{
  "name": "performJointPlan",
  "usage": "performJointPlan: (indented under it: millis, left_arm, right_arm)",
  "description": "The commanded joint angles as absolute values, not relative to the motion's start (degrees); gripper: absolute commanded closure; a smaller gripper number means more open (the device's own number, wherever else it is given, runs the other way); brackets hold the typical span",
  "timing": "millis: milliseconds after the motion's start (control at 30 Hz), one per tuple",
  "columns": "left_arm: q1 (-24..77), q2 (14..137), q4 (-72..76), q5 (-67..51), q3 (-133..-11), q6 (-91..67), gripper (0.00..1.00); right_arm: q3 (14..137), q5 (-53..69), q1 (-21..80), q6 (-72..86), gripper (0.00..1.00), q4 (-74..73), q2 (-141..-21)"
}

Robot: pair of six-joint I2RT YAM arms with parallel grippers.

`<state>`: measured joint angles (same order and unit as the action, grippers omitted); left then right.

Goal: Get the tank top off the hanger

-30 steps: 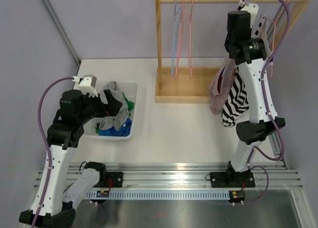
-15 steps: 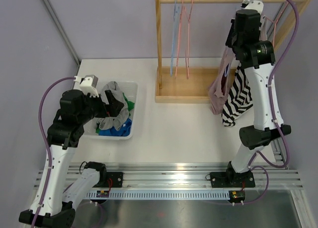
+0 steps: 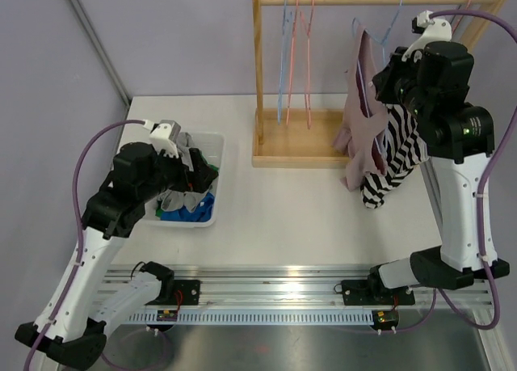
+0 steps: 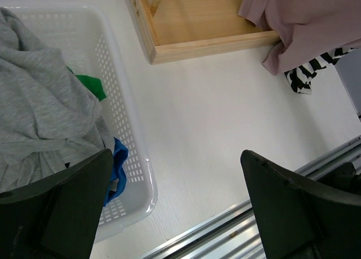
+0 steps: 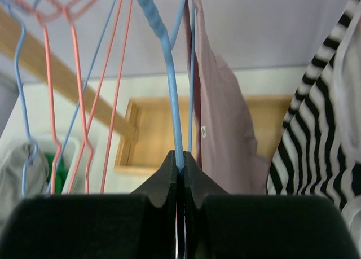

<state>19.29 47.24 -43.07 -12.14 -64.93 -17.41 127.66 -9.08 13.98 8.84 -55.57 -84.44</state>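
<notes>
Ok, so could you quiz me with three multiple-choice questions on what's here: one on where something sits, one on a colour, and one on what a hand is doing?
1. Where is the white basket?
A) on the table, towards its left side
B) on the floor
C) on a chair

2. What colour is the hanger that the right hand grips?
A) green
B) blue
C) black

3. The left hand is:
A) open and empty
B) shut on a grey cloth
C) shut on a hanger

Answers:
1 A: the top view shows it resting on the tabletop by the left arm.
2 B: the right wrist view shows a blue wire pinched between the closed fingers.
3 A: the left wrist view shows its fingers wide apart with nothing between them.
</notes>
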Motion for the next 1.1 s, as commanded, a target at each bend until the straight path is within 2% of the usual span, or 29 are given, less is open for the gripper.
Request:
performJointPlan:
  millis: [0, 233, 600, 833, 933, 1067]
  left_arm:
    - [25.03, 48.34, -38.59, -5.55, -68.64, -18.89, 0.01]
    - [36.1, 47.37, -28.05, -2.38, -66.27, -22.32, 0.01]
    - [53.42, 47.99, -10.13, 10.72, -59.6, -18.9, 0.01]
    - [60.64, 54.22, -5.54, 17.84, -57.57, -18.28, 0.02]
    - [62.84, 57.39, -4.84, 18.46, -57.92, -18.46, 0.05]
    - [64.68, 60.2, -3.87, 19.33, -57.83, -18.63, 0.14]
  right_arm:
    - [119.21, -0.27, 13.89, 10.36, 1.0, -53.44, -76.33]
    - [99.61, 9.48, 13.8, 11.07, 1.0, -53.35, -62.94]
    - [75.44, 34.88, 13.8, 11.6, 1.0, -58.17, -45.71]
    - [65.57, 49.29, 13.8, 15.46, 1.0, -53.45, -37.89]
    - [63.9, 51.41, 13.8, 18.1, 1.0, -51.16, -36.48]
    - [63.28, 54.05, 13.8, 19.68, 1.0, -48.87, -36.04]
